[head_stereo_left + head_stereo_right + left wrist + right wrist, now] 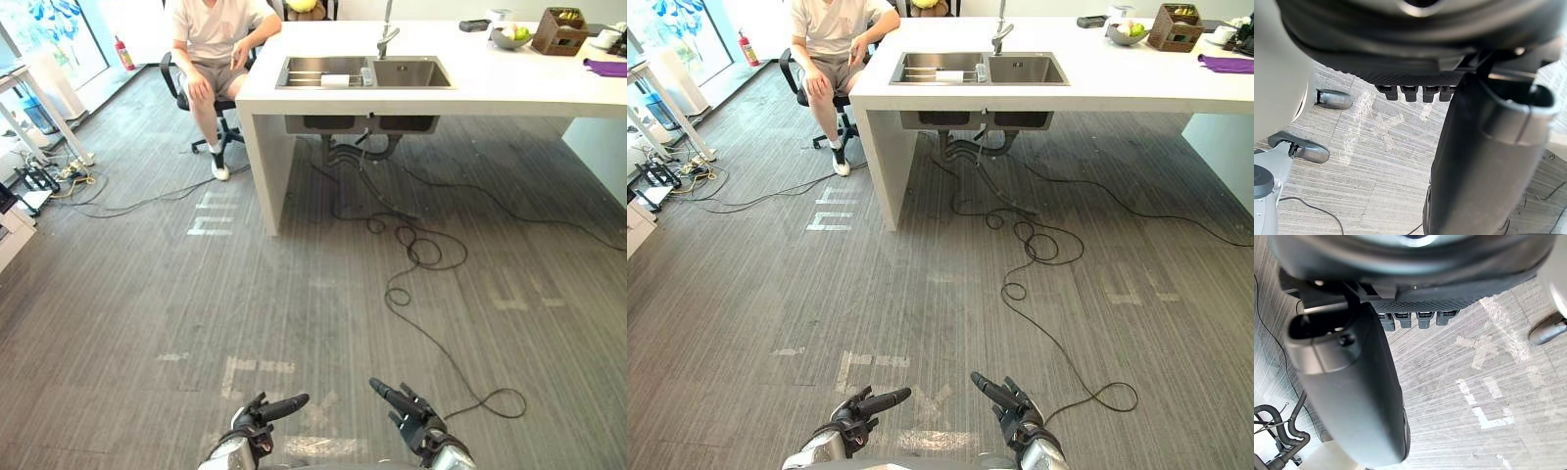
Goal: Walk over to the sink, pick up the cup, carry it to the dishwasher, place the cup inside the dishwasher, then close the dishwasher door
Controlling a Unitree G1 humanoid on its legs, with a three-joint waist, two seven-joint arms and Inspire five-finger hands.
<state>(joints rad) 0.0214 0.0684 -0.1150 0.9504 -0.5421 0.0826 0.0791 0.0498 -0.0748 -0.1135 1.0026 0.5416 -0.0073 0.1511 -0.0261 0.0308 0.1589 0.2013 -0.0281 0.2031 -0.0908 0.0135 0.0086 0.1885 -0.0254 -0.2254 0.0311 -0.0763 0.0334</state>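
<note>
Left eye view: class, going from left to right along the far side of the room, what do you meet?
Fire extinguisher → seated person → sink → bowl → wooden box → purple cloth.

Head eyes look down and ahead, sharing floor [147, 294] and far sink [323, 70] — wrist cameras face the floor.
</note>
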